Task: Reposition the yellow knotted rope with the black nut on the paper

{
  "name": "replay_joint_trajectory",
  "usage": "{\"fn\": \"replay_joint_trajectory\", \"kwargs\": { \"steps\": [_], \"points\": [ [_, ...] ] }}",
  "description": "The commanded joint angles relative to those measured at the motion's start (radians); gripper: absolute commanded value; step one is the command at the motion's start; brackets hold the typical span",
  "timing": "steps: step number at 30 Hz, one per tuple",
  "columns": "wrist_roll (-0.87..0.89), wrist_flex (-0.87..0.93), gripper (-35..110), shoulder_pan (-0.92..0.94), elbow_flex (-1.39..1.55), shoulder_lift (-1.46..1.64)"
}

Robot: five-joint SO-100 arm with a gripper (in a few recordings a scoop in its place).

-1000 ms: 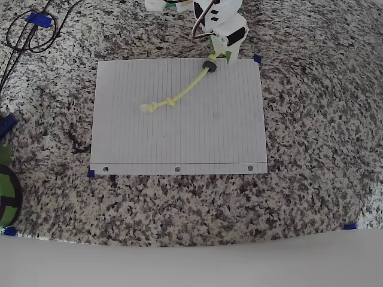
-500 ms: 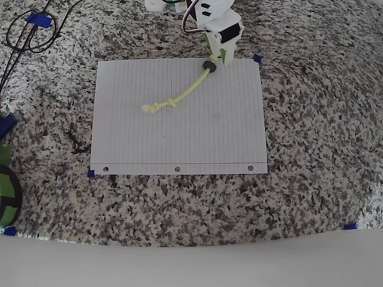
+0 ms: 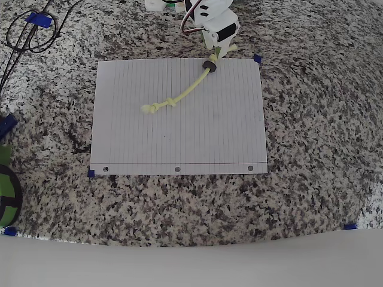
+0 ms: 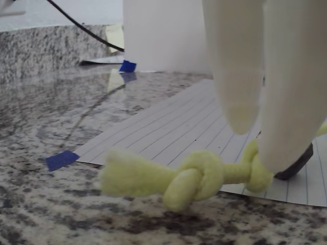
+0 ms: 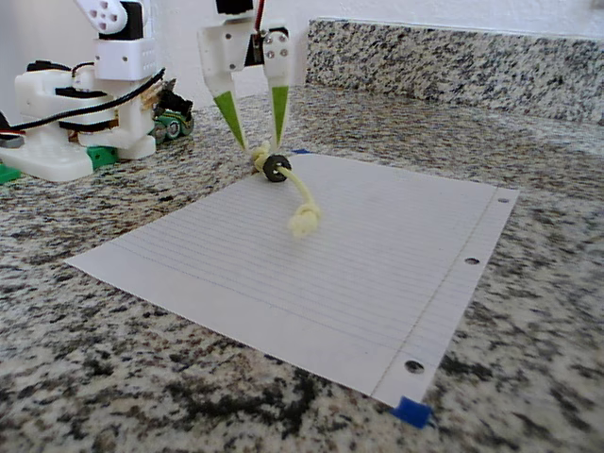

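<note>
One gripper (image 5: 255, 118), jaws slightly apart, empty, straddles yellow knotted rope (image 3: 184, 92) end w/ black nut (image 3: 209, 64) at paper (image 3: 179, 143) top edge. Close just behind knot, lift gently.

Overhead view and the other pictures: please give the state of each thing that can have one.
End effector: open, fingers astride the rope's end, not gripping.
Rope: lying slack on the paper, one knotted end past the paper's edge on the counter.
Nut: threaded on the rope, resting at the paper's edge.
Paper: flat, taped at corners.
</note>
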Motion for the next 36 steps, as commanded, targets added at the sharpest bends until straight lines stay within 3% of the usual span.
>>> {"fn": "replay_joint_trajectory", "kwargs": {
  "steps": [1, 31, 36],
  "points": [
    [0.011, -0.009, 31, -0.032, -0.011, -0.021],
    [0.002, -0.100, 29, -0.135, -0.003, -0.140],
    [0.002, -0.115, 0, -0.137, -0.002, -0.160]
  ]
}}
